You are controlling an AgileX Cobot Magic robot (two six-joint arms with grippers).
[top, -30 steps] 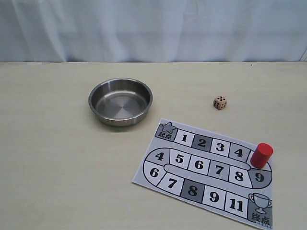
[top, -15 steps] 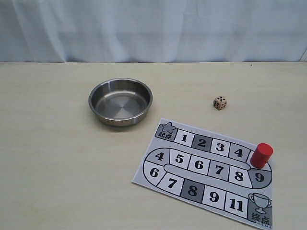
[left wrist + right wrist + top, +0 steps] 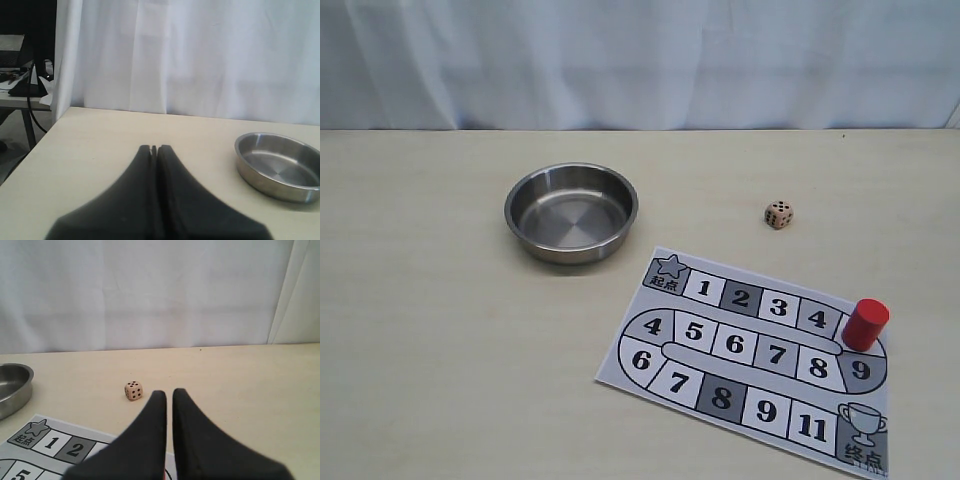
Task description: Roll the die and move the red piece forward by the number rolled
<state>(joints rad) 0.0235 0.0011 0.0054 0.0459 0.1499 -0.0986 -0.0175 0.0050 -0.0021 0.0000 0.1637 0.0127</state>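
Right of centre on the table (image 3: pixel 440 330), die (image 3: pixel 779 214): tiny wooden cube, well apart from the steel bowl (image 3: pixel 571 213); likely light, hard, quick to skid; pinch two opposite flat faces.
red piece (image 3: pixel 865 323): upright at the game board's (image 3: pixel 722 397) right bend, lower right; likely light, rigid; grasp its round side.
left claw (image 3: pixel 154 148): tips together, empty.
right claw (image 3: pixel 169 394): closed, empty, well away from the die.

White curtain (image 3: pixel 640 60) behind, pale wood-grain tabletop (image 3: pixel 420 380), cluttered side desk (image 3: pixel 15 97) past curtain's edge, soft even light

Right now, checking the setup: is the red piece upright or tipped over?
Upright: the red piece stands on the board, its flat round top facing up.
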